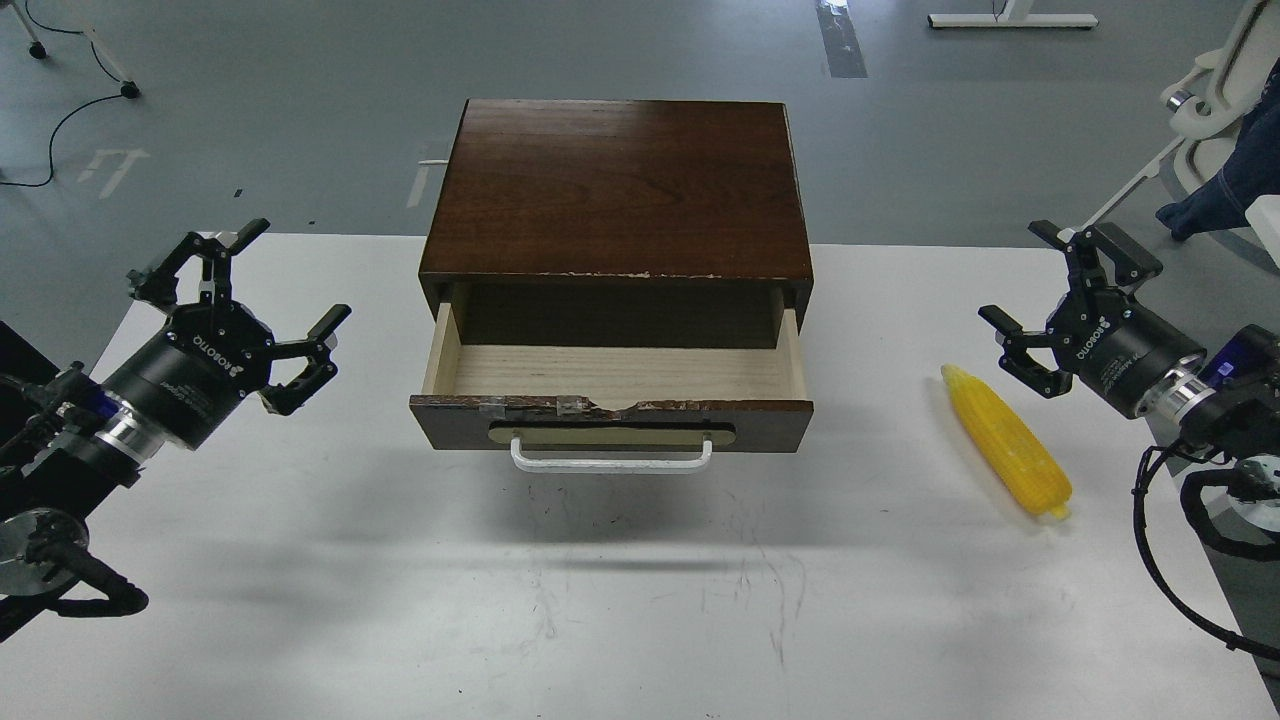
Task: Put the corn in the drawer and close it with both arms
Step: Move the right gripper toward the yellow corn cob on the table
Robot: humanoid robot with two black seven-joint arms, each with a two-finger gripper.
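The yellow corn (1005,441) lies on the white table at the right, its narrow tip pointing away from me. The drawer (610,405) of the dark wooden cabinet (615,190) stands pulled out toward me, its pale inside bare, with a white bar handle (611,458) on the front. My right gripper (1065,300) hovers open just right of the corn's tip, holding nothing. My left gripper (250,300) hangs open over the table's left side, well left of the drawer, with nothing between its fingers.
The white table (600,600) stretches toward me in front of the drawer. Grey floor lies beyond the table, with cables (60,120) at far left and white furniture (1200,100) at far right.
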